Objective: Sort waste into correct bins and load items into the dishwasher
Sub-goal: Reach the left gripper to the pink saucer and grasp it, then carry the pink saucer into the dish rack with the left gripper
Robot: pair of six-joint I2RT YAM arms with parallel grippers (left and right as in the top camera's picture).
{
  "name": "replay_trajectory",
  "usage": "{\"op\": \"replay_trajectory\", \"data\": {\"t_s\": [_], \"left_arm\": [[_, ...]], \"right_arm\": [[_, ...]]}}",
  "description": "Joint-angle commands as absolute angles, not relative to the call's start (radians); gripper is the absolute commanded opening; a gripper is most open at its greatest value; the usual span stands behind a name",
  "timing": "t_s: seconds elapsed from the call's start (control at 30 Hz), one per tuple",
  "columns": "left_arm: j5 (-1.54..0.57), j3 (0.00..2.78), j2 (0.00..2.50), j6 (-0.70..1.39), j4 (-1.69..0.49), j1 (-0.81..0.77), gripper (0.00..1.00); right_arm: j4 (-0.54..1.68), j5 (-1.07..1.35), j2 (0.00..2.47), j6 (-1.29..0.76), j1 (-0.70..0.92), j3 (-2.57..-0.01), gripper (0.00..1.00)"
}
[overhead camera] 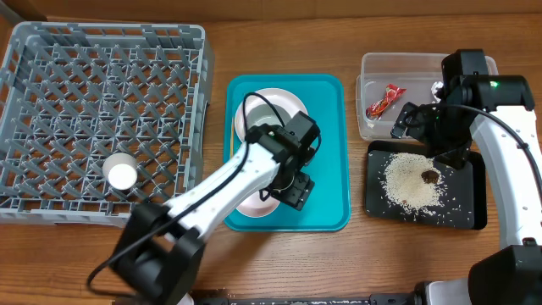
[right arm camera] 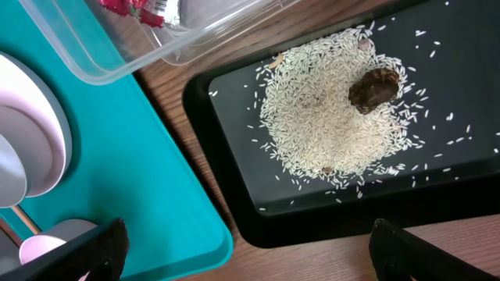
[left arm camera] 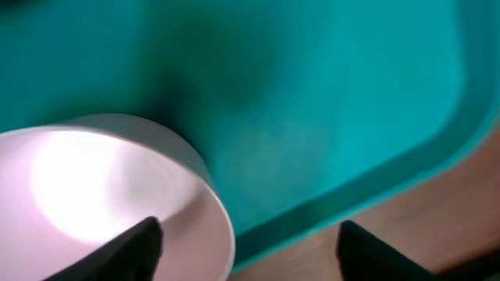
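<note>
A teal tray holds a white dish and a pale bowl. My left gripper is open and hangs low at the bowl's right side. In the left wrist view, my left gripper has one finger over the bowl and the other outside its rim. My right gripper is open and empty above the black tray, which holds rice and a brown lump. In the right wrist view, my right gripper is over the rice and lump.
A grey dish rack at the left holds a white cup. A clear container at the back right holds a red wrapper. The teal tray's corner lies close to the black tray.
</note>
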State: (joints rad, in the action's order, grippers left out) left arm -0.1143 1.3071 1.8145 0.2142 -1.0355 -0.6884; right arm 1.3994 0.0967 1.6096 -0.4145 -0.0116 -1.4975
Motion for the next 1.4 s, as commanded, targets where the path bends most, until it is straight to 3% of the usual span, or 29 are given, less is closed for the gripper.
{"op": "replay_trajectory", "data": {"t_s": [0.0, 0.1, 0.17, 0.27, 0.47, 0.83, 1.0, 1.37], "left_arm": [[-0.094, 1.296, 1.88, 0.218, -1.044, -0.691, 0.58], [-0.105, 1.296, 1.903, 0.226, -1.046, -0.691, 0.32], [-0.104, 1.296, 1.903, 0.234, -1.039, -0.691, 0.25], [-0.104, 1.297, 1.903, 0.234, -1.042, -0.69, 0.04], [-0.104, 1.348, 1.901, 0.264, -1.102, -0.689, 0.04], [0.012, 1.733, 1.797, 0.26, -1.312, -0.635, 0.04], [-0.048, 1.8, 1.722, 0.174, -1.299, -0.477, 0.04], [-0.575, 1.8, 1.742, -0.262, -1.309, 0.022, 0.04]], "right_arm": [[1.398, 0.091, 1.601, -0.416, -0.013, -1.499, 1.0], [1.398, 0.09, 1.601, -0.416, -0.013, -1.499, 1.0], [1.398, 0.09, 1.601, -0.416, -0.013, -1.499, 1.0], [1.4, 0.091, 1.601, -0.416, -0.013, -1.499, 1.0], [1.402, 0.09, 1.601, -0.416, -0.013, -1.499, 1.0], [1.41, 0.086, 1.601, -0.393, -0.013, -1.499, 1.0], [1.409, 0.086, 1.601, -0.393, -0.013, -1.499, 1.0], [1.409, 0.087, 1.601, -0.393, -0.013, -1.499, 1.0]]}}
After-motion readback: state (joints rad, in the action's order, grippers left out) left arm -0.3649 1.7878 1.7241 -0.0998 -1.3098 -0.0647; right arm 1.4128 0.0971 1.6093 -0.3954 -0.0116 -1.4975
